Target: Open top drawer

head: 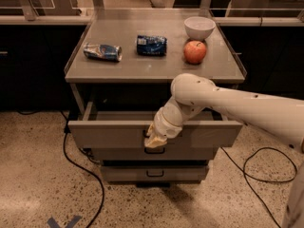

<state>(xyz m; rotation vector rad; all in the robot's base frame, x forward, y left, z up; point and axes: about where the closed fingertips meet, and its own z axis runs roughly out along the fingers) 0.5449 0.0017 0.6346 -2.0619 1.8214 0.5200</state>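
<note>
The top drawer point(104, 134) is the wide grey drawer under the cabinet's tabletop. It stands pulled partway out, with its dark inside showing behind the front. My gripper point(154, 140) is at the centre of the drawer front, where its tan fingertips are closed together on the small handle, which they mostly hide. My white arm point(228, 103) reaches in from the right, across the drawer's right half.
Below are the narrower middle drawer point(190, 154) and the smallest bottom drawer point(154, 173), both shut. On the cabinet top point(142, 68) lie a crushed can point(102, 52), a blue packet point(151, 45), an apple point(195, 52) and a white bowl point(199, 27). Cables point(80, 170) run on the floor at both sides.
</note>
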